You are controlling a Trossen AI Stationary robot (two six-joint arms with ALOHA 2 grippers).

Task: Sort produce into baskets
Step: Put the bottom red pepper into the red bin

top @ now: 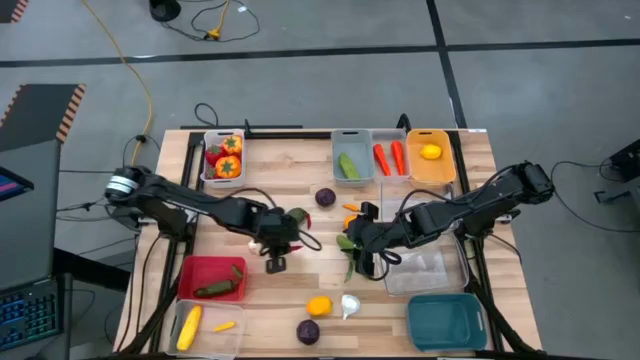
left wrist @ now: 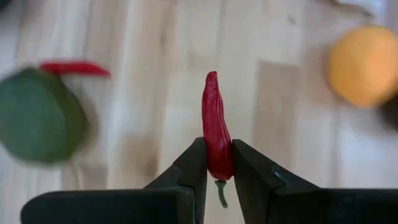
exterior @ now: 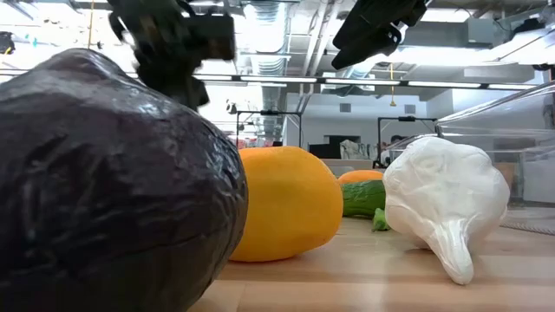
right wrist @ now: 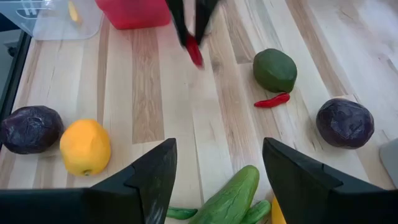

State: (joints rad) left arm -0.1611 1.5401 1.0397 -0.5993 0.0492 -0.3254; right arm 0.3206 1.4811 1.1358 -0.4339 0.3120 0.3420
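Left gripper [left wrist: 217,168] is clamped on a red chili [left wrist: 215,127], held above mid-table near the red bin [top: 208,270]. Judgement: carry it over that bin, lower before letting go, keep the grip near the stem. Right gripper [right wrist: 217,171], jaws apart, hovers over a cucumber [right wrist: 231,198].

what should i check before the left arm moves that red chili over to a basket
1. Grip: left gripper is shut on the red chili pepper, held near its stem end. ok
2. Chili clear of the table: hangs above the wood. ok
3. Right gripper: open over the cucumber at mid-table, beside the left one. cannot tell if it blocks the path
4. Red basket: already holds a dark green piece, with room left. ok
5. Loose second red chili beside the green round: not yet sorted. not ok
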